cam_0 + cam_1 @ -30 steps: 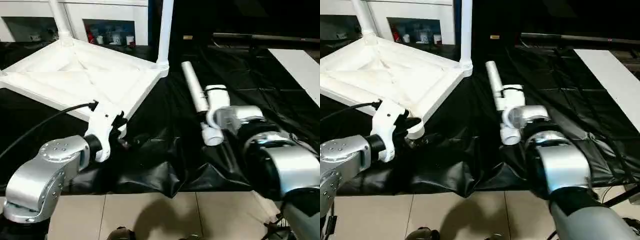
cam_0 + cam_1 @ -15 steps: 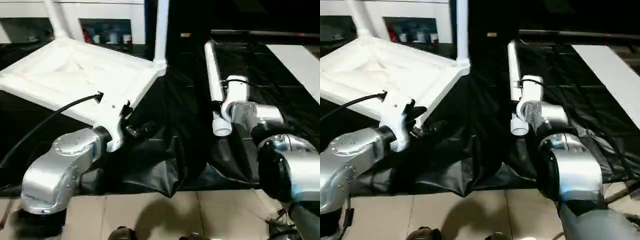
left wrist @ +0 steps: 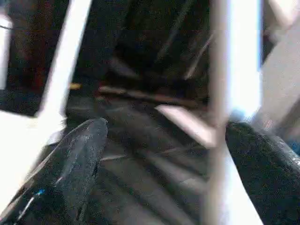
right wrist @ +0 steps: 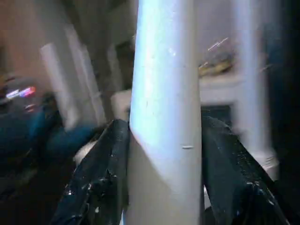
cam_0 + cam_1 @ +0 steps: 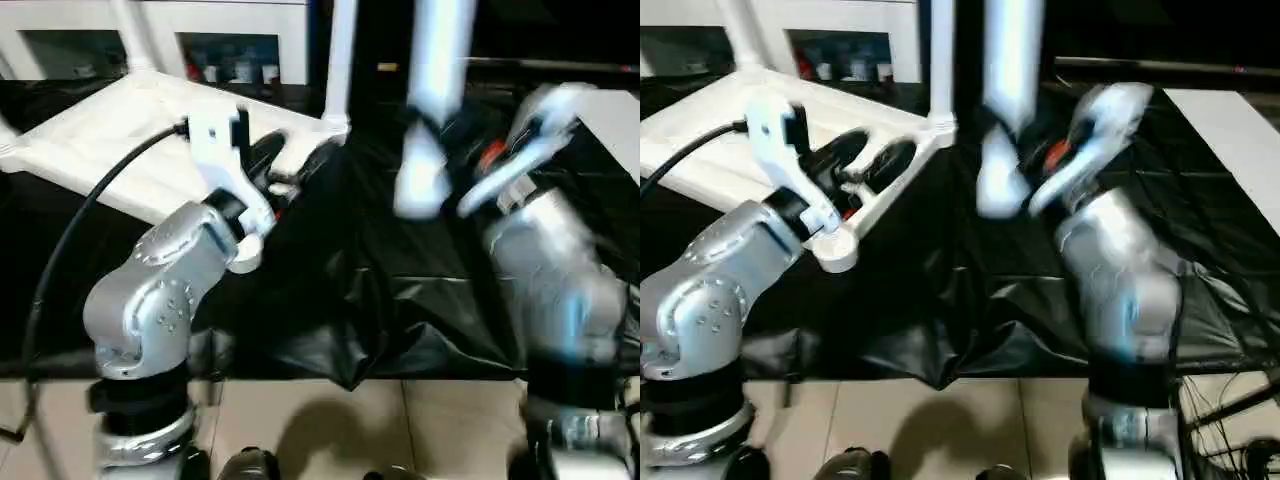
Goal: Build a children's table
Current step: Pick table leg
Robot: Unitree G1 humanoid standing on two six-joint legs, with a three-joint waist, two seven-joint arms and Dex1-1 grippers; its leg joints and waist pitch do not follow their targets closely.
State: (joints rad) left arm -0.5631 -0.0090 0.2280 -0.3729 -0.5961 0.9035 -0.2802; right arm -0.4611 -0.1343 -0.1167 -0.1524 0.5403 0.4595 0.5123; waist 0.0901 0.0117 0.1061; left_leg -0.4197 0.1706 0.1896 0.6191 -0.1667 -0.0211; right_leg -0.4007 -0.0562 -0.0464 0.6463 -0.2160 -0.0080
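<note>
Holding leg (image 4: 164, 117) upright, right tool (image 4: 161, 154) clamps it, right of tabletop (image 5: 110, 150) corner; left tool (image 5: 865, 160) apart, nearer.

Black plastic sheet (image 5: 400, 300) crumpled over work table; beige tiles (image 5: 330, 420) in front; white cabinet (image 5: 240, 20) behind.

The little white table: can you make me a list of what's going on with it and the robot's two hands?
tabletop: upside down on the black sheet
legs already in: two, at the far corners, one standing upright
loose leg: clamped between the right gripper's fingers, lifted off the sheet, roughly upright
left gripper: fingers spread wide, holding nothing, over the tabletop's near edge
background: white cabinet
</note>
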